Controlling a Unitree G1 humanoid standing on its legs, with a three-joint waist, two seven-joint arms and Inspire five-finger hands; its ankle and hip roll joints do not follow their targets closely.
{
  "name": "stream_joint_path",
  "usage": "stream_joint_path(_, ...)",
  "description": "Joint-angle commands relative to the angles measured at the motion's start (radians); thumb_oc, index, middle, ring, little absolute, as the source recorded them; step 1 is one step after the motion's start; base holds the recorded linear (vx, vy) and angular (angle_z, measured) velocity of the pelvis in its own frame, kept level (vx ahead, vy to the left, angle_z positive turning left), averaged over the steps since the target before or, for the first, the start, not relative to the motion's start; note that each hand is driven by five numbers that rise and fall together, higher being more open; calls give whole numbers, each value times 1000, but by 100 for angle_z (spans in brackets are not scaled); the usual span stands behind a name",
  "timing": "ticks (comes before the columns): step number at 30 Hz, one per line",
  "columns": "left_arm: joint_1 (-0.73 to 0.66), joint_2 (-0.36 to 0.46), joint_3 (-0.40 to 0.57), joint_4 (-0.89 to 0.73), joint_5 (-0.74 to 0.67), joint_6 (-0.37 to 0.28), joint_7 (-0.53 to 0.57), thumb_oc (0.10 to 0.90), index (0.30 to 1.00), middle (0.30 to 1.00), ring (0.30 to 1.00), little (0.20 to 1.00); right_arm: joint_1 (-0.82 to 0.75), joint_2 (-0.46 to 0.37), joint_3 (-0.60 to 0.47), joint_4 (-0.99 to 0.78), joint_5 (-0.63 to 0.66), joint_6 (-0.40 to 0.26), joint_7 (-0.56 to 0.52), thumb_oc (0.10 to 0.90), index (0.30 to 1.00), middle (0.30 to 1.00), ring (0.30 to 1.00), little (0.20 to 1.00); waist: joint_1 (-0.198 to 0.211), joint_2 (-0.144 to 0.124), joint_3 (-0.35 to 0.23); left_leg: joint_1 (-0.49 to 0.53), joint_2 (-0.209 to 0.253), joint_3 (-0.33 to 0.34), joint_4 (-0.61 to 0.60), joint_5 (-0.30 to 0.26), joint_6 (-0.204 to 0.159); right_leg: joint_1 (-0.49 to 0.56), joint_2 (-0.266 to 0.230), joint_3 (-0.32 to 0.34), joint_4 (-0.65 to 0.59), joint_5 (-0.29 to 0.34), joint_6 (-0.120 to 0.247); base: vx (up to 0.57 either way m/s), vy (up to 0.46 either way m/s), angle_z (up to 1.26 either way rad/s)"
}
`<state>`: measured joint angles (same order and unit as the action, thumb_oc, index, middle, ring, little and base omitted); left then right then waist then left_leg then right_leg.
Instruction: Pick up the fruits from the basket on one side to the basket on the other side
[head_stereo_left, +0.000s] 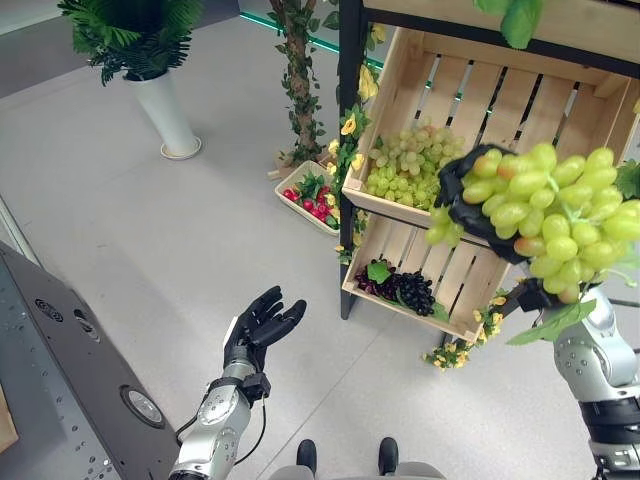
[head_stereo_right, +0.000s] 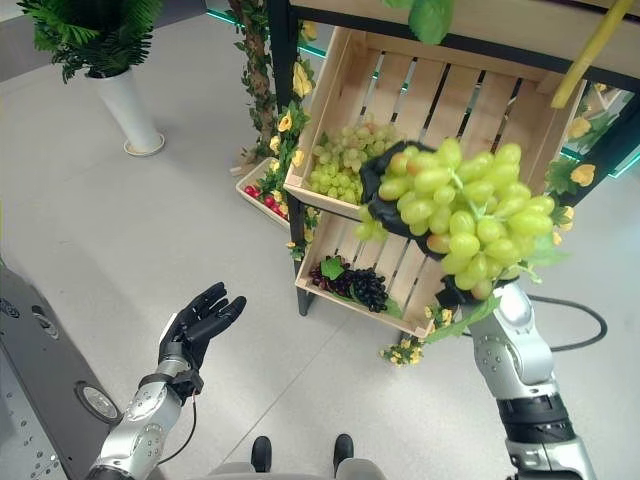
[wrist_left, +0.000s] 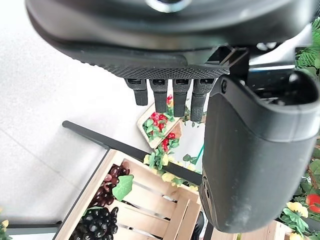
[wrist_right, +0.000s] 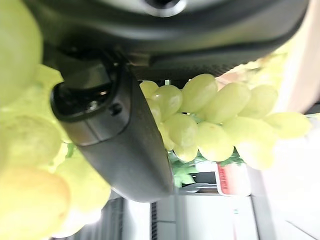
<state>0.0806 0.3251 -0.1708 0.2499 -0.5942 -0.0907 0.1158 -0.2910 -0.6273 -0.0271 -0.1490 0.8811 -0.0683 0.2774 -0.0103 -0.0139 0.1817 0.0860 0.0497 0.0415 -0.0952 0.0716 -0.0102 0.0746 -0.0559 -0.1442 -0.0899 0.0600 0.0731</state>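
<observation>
**Green grapes held aloft**

The right hand (head_stereo_right: 400, 195) has its fingers curled round a bunch of green grapes (head_stereo_right: 465, 215), raised in front of the upper crate (head_stereo_left: 480, 95) — more green grapes (head_stereo_left: 405, 165) lie inside it just past the fingers. The left hand (head_stereo_left: 258, 325) hangs over the floor, fingers straight, holding nothing — well apart from the lower crate (head_stereo_left: 455, 275) of dark grapes (head_stereo_left: 405, 290).

The grapes (head_stereo_left: 545, 215) in the black right hand (head_stereo_left: 470, 200) are glowing yellow-green. Paler green grapes (head_stereo_left: 408, 165) are resting in the pale wooden upper crate (head_stereo_left: 520, 100); dark purple grapes (head_stereo_left: 405, 290) are lying below. The tray (head_stereo_left: 312, 198) is showing red and green.
</observation>
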Motion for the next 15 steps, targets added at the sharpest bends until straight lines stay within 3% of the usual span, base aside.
stream_joint_path(1, -87, 63, -18, 3, 4, -115, -21, 800, 900, 900, 900, 900, -174, -37, -50, -27, 57, -101, -75, 400, 300, 300, 300, 300, 30, -46, -135, 36, -31, 3, 8, -125, 27, 41, -27, 12, 3, -19, -19, 34, -6, 6)
stream_joint_path(5, -79, 73, -26, 6, -5, -115, -26, 800, 900, 900, 900, 900, -247, -107, -55, 42, -12, -106, -150, 400, 300, 300, 300, 300, 40, -48, -143, 37, -30, -4, 8, -125, 25, 46, -28, 6, 3, -25, -19, 12, -1, 2)
stream_joint_path(10, -64, 85, -44, 12, -27, -125, -34, 800, 900, 900, 900, 900, -338, -206, -48, 162, -54, -69, -239, 400, 300, 300, 300, 300, 55, -54, -154, 37, -27, -8, 8, -125, 20, 51, -29, -6, 3, -30, -20, 0, 0, 0)
stream_joint_path(15, -69, 99, -72, 12, -50, -140, -19, 800, 900, 900, 900, 900, -479, -366, 39, 410, -225, -46, -348, 400, 300, 300, 300, 300, 78, -66, -158, 35, -24, -14, 8, -120, 13, 58, -30, -25, 3, -34, -20, -28, 24, 3)
